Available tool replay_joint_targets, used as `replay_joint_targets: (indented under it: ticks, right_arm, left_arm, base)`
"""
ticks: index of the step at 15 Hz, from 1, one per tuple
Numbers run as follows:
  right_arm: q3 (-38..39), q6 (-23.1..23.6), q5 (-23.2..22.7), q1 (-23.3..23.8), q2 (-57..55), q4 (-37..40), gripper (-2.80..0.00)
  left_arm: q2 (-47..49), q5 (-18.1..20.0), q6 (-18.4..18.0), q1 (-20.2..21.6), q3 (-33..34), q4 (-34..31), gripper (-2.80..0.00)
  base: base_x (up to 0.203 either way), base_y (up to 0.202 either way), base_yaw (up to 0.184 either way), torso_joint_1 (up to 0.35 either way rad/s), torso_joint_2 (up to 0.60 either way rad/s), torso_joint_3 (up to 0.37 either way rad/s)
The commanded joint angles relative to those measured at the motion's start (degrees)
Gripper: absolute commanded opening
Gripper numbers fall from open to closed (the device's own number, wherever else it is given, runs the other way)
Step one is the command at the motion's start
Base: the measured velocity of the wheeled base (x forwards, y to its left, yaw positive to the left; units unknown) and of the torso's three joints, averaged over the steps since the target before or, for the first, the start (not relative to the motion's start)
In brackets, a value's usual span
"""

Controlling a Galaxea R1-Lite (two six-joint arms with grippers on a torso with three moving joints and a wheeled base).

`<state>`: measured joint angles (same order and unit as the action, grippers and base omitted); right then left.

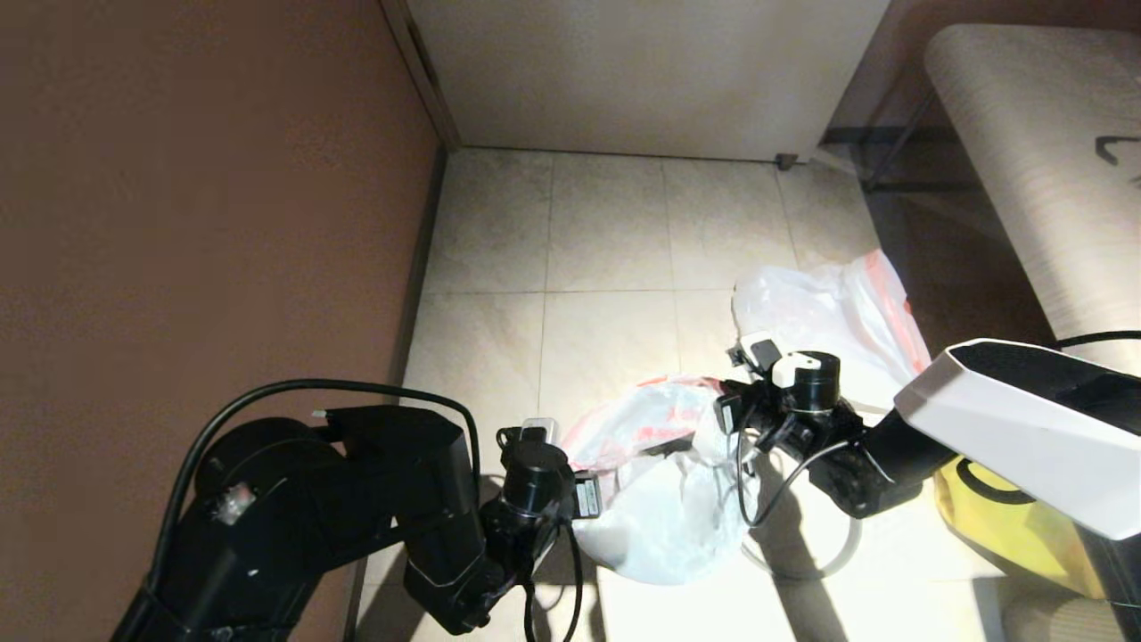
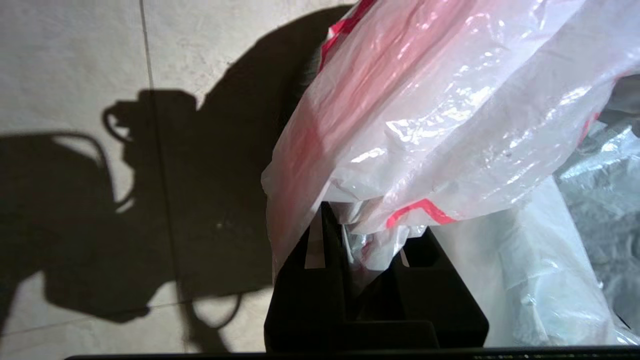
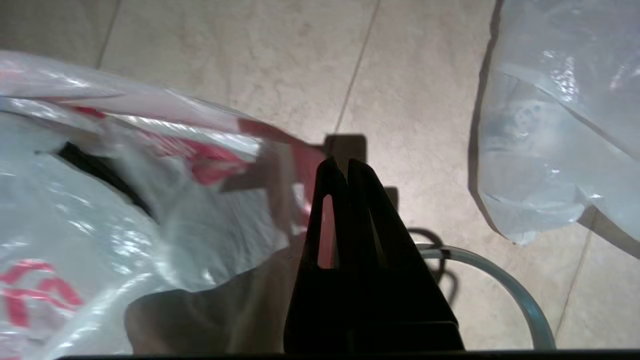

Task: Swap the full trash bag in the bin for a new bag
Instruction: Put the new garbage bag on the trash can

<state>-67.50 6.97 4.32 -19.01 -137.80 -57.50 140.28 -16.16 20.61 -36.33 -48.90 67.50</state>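
I can read no writing, only red marks on the film. My left gripper (image 2: 367, 235) pinches the new bag (image 2: 425, 110), translucent white with a red-pink band. My right gripper (image 3: 345, 167), pressed together, nips its other edge. Beyond it lies the full trash bag (image 1: 824, 312).

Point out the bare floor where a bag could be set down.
Free: the floor tiles between the brown wall and the full trash bag. Crowded: near the robot, around the new bag, grey hoop and yellow bag.
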Motion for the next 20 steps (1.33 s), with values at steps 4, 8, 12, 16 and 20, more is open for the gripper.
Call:
replay_joint_targets:
  ticks: [4,8,12,16,20]
  right_arm:
    - [4.6,0.3,0.0,3.6,1.5,-0.6,-2.80]
    - [14.5,0.6,0.1,5.7,12.4,-3.8,-2.80]
    - [31.4,0.6,0.1,12.4,33.3,-5.2,-2.80]
    - [50.8,-2.6,-1.7,24.1,50.0,-5.6,-2.80]
    - [57.2,-4.6,-2.1,26.4,55.0,-5.8,-2.80]
  left_arm:
    - [-0.4,-2.2,0.3,2.9,-3.0,-0.4,-2.80]
    - [-2.6,-5.3,0.2,4.9,-4.6,-0.7,-2.80]
    - [-2.5,-9.5,0.2,5.3,-9.1,-6.7,-2.80]
    - [-1.4,-9.2,0.6,8.4,-12.3,-10.3,-2.80]
    - [-1.7,-8.8,1.4,9.1,-12.4,-11.7,0.00]
  base:
    - [0.000,0.000,0.000,0.000,0.00,0.000]
    - [0.000,0.000,0.000,0.000,0.00,0.000]
    - [0.000,0.000,0.000,0.000,0.00,0.000]
    - [0.000,0.000,0.000,0.000,0.00,0.000]
    - [0.000,0.000,0.000,0.000,0.00,0.000]
